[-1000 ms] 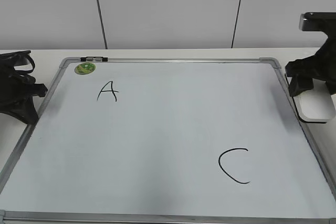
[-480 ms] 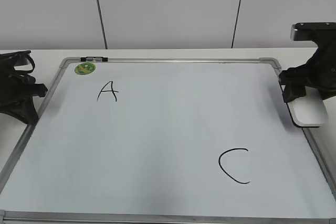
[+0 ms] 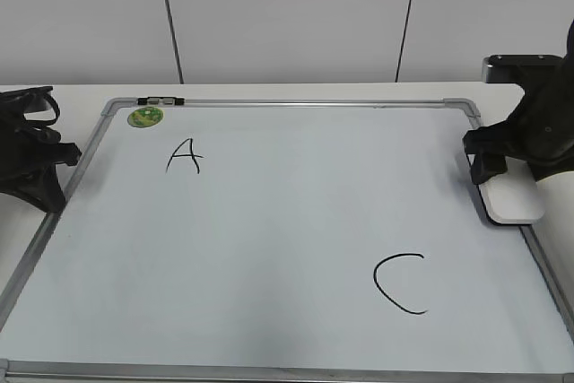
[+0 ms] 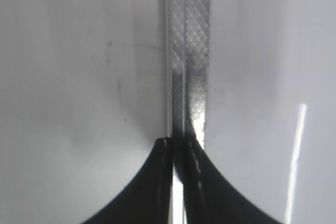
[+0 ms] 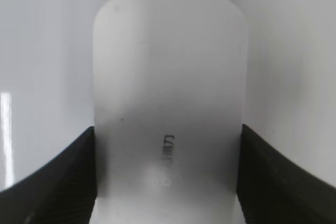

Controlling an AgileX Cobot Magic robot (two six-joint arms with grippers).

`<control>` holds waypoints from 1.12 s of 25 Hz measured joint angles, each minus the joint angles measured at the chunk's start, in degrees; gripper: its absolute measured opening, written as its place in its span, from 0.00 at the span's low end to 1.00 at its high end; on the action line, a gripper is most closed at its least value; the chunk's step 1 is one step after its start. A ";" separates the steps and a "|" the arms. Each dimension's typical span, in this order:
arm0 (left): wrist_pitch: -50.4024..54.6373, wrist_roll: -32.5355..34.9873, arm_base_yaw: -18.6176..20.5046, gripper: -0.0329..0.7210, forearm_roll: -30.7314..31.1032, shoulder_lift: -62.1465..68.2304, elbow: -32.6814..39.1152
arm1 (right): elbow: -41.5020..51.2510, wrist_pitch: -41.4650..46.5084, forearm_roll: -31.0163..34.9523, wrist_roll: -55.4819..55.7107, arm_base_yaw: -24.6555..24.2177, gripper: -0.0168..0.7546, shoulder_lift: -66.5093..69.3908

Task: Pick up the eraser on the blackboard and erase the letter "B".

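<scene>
Two letters remain on the blackboard [image 3: 269,221]: a "C" [image 3: 400,283] nearest, an "A" [image 3: 185,156] farther back, beside one green magnet [image 3: 144,117]. The right gripper [image 5: 167,182] clamps one white rounded eraser [image 3: 511,198] at the board's right edge; the left gripper [image 4: 177,145], fingers together, rests at the left frame.

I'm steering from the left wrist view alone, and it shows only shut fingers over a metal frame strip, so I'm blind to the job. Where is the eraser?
Observer: The eraser is at the blackboard's right edge, gripped between the right gripper's fingers.
Operator: Which letters are on the board?
Observer: Only an A at the upper left and a C at the lower right. No B shows anywhere.
Operator: Anything else on it?
Observer: A round green magnet in the top left corner.
</scene>
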 joint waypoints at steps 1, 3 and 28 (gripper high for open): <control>0.00 0.00 0.00 0.06 0.00 0.00 0.00 | 0.00 0.00 0.00 -0.14 0.11 0.73 0.29; 0.00 0.00 0.00 0.06 0.00 0.00 0.00 | 0.00 0.00 0.13 -0.66 0.19 0.73 1.33; -0.11 0.00 0.00 0.06 0.00 0.00 0.00 | -3.28 0.03 1.99 -1.36 0.23 0.73 4.64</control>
